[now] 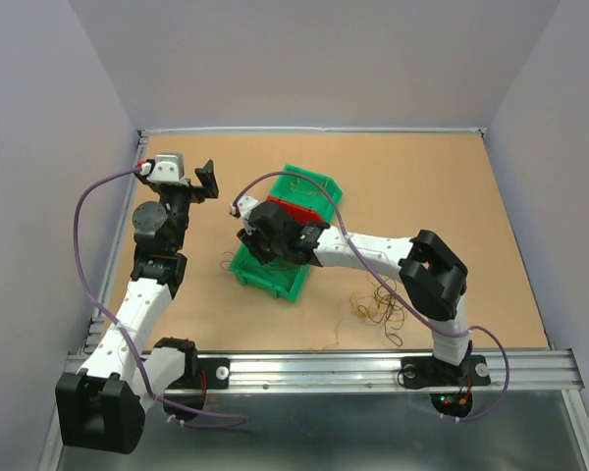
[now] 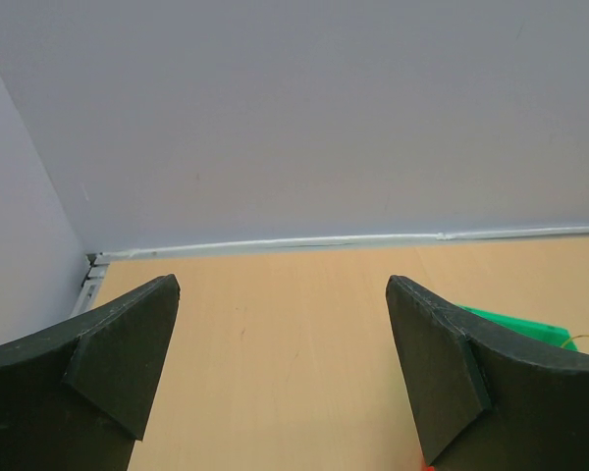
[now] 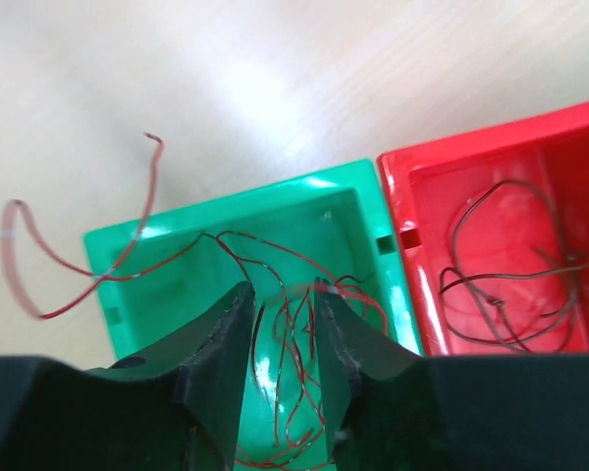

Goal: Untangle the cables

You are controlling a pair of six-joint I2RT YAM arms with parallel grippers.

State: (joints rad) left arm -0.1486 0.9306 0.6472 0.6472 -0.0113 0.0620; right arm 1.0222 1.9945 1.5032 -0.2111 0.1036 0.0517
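Observation:
A loose clump of thin brown and yellowish cables [image 1: 378, 304] lies on the table in front of the right arm. My right gripper [image 1: 260, 257] hangs over the near green bin [image 1: 275, 283]. In the right wrist view its jaws [image 3: 280, 287] stand a little apart, with thin red wire strands [image 3: 294, 343] lying in the green bin [image 3: 226, 211] below and between them. One end of the red wire trails over the bin's rim onto the table. A dark wire [image 3: 510, 265] lies in the red bin [image 3: 471, 147]. My left gripper [image 1: 204, 182] is open and empty at the far left [image 2: 283, 285].
Three bins stand in a row: near green, red [image 1: 299, 211], far green [image 1: 314, 182]. The far green bin [image 2: 515, 322] holds a yellowish wire [image 2: 584, 340]. White walls enclose the table on three sides. A metal rail [image 1: 324, 368] runs along the near edge.

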